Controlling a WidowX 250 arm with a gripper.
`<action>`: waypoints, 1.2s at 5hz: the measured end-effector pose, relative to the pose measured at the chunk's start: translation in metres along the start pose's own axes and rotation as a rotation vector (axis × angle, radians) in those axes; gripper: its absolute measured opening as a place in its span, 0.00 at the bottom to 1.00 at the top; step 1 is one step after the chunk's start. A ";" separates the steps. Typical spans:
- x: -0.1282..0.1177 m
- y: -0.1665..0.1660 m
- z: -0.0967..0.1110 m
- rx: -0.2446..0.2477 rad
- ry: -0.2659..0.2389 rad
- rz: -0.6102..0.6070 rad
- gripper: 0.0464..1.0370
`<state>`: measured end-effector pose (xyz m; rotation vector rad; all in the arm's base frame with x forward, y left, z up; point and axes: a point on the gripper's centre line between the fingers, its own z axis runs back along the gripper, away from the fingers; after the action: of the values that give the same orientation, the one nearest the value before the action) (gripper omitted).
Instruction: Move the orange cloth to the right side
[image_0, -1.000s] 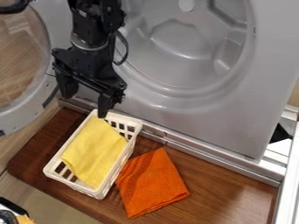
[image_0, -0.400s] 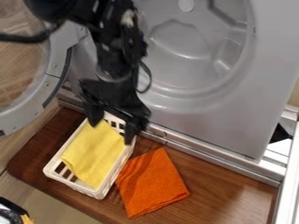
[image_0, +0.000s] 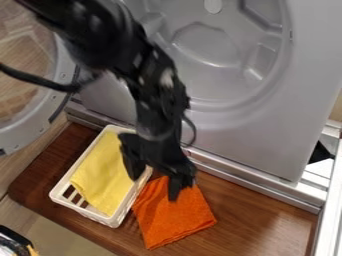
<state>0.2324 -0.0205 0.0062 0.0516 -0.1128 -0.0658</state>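
Clock positions are read on the camera view, with twelve at its top edge. The black gripper (image_0: 155, 180) hangs near half past six from the arm (image_0: 123, 50), which enters at eleven o'clock. Its two fingers (image_0: 176, 186) stand well apart, with nothing gripped between them. One finger is over the yellow cloth and basket side; the other overlaps the upper part of the orange cloth (image_0: 174, 217). Whether that fingertip touches the fabric cannot be told.

The orange cloth lies flat at six o'clock on the brown wooden surface (image_0: 250, 217), just beside the white basket (image_0: 59, 199), on the basket's four o'clock side. The basket is at half past seven, and the yellow cloth (image_0: 103, 175) lies inside it. The grey appliance front (image_0: 267, 135) occupies twelve to three o'clock. A round door (image_0: 61, 80) with a clear pane is at ten.
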 end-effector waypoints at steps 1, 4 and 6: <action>0.004 -0.015 -0.016 0.020 -0.023 -0.013 0.96; 0.013 -0.021 -0.065 0.020 0.024 -0.007 0.96; 0.020 -0.022 -0.086 0.026 0.045 0.003 0.96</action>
<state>0.2609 -0.0399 -0.0786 0.0786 -0.0687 -0.0604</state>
